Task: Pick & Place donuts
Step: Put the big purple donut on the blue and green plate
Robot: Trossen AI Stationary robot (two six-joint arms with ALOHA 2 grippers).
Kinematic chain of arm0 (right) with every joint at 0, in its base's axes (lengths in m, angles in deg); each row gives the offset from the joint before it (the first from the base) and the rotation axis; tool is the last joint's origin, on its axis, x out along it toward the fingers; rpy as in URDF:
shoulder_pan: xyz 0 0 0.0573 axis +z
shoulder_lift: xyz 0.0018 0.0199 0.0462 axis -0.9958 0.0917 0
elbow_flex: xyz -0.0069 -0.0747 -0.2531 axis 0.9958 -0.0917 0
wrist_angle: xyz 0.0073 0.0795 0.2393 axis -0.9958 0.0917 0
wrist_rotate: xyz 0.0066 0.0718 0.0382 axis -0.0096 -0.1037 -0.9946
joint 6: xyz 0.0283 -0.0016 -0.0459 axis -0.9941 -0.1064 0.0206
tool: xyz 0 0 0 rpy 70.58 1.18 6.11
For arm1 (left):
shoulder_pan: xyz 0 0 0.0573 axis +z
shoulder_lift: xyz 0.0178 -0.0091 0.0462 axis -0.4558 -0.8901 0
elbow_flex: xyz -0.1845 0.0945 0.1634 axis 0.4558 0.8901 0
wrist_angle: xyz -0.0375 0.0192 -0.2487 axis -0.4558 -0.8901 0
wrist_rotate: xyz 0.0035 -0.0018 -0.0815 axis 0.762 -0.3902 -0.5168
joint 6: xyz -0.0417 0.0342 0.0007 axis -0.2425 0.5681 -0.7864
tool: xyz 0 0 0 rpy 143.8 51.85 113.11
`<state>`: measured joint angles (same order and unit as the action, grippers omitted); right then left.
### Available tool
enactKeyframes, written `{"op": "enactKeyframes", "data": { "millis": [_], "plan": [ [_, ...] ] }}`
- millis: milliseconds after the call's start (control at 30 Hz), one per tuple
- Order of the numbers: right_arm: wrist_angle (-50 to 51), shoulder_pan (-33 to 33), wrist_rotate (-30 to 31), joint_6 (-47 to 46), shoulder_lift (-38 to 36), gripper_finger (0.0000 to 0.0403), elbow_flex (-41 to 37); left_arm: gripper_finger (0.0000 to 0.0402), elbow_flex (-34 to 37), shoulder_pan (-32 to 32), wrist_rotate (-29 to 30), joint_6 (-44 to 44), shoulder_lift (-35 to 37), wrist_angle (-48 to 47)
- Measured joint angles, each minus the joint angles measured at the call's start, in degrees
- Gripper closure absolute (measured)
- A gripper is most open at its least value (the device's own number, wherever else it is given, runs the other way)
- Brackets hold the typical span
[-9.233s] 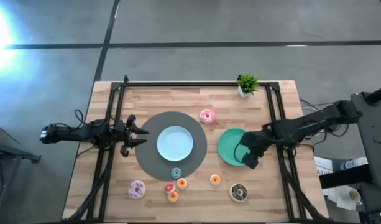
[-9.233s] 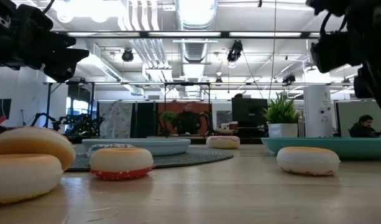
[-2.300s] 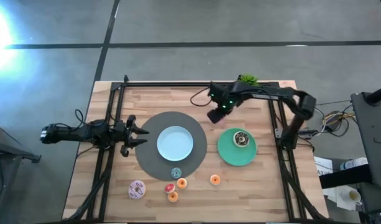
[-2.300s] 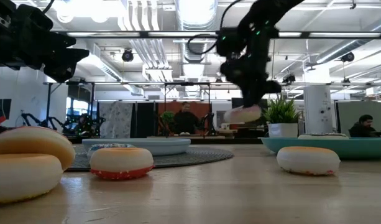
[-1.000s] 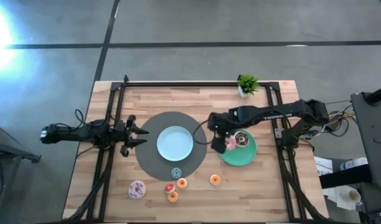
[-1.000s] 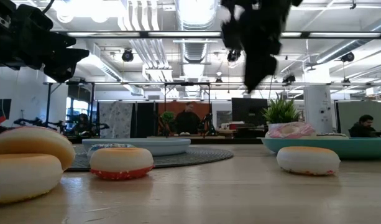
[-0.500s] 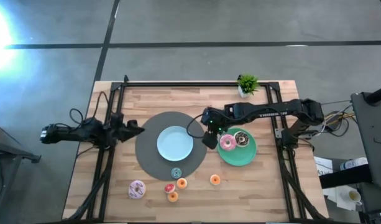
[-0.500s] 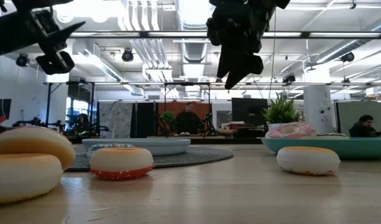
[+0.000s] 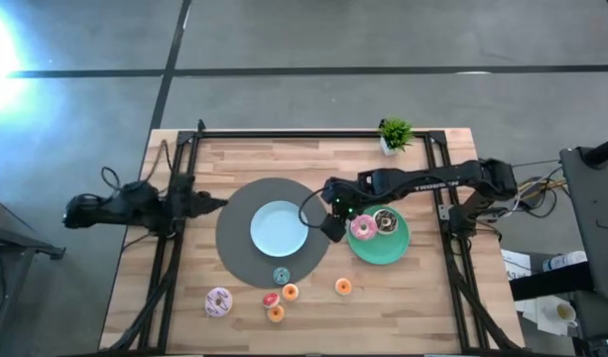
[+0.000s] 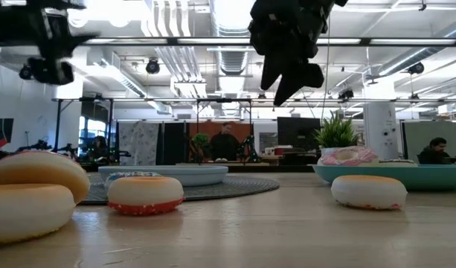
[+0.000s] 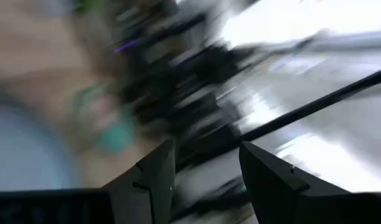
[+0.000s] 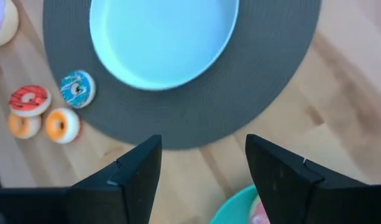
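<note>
Overhead, the right hand [image 9: 329, 227] hangs spread beside the green plate [image 9: 368, 248].

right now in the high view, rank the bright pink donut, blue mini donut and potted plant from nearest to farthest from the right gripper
1. Bright pink donut, on the green plate right beside the right gripper.
2. Blue mini donut, on the grey mat's near edge, toward the left arm's side.
3. Potted plant, at the table's far edge.

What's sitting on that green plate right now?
Two donuts lie on the green plate: a pink donut and a chocolate donut, side by side. The right gripper hangs open just beside the plate, covering none of it.
</note>
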<state>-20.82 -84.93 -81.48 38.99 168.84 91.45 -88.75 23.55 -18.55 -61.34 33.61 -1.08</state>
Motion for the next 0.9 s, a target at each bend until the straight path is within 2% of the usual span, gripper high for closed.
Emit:
{"op": "enactKeyframes", "data": {
  "millis": [100, 167, 233, 400, 500, 600, 767, 900],
  "plan": [
    [1.32, 1.32, 0.04, -3.09, 0.00, 0.0177, -0.02, 0.0249, -8.46, -0.25, -1.21, 5.91, -5.82, -24.26],
    [2.58, 2.29, 0.05, -4.74, 0.00, 0.0177, -0.02, 0.0249, -13.37, -0.48, -2.47, 10.29, -9.88, -33.46],
    [3.77, 3.23, 0.04, -5.91, 0.00, 0.0177, -0.02, 0.0249, -16.84, -0.82, -4.19, 14.66, -13.90, -38.43],
    [5.65, 5.04, 0.37, -6.51, 0.00, 0.0177, -0.04, 0.0248, -20.84, -3.43, -11.71, 20.20, -21.86, -39.34],
    [7.54, 5.63, 1.35, -5.50, 0.00, 0.0177, -0.04, 0.0248, -20.89, -7.67, -14.44, 20.14, -25.01, -39.64],
    [9.87, 6.33, 1.65, -3.37, 0.00, 0.0177, -0.04, 0.0251, -20.88, -14.47, -11.27, 17.58, -28.46, -39.70],
    [12.92, 8.02, 3.49, 0.42, 0.00, 0.0177, -0.06, 0.0255, -20.94, -29.38, -3.78, 14.61, -36.15, -36.49],
    [13.02, 8.96, 5.52, 3.11, 0.00, 0.0177, -0.07, 0.0255, -21.35, -41.50, 0.33, 7.59, -43.97, -32.61]
  ]
}}
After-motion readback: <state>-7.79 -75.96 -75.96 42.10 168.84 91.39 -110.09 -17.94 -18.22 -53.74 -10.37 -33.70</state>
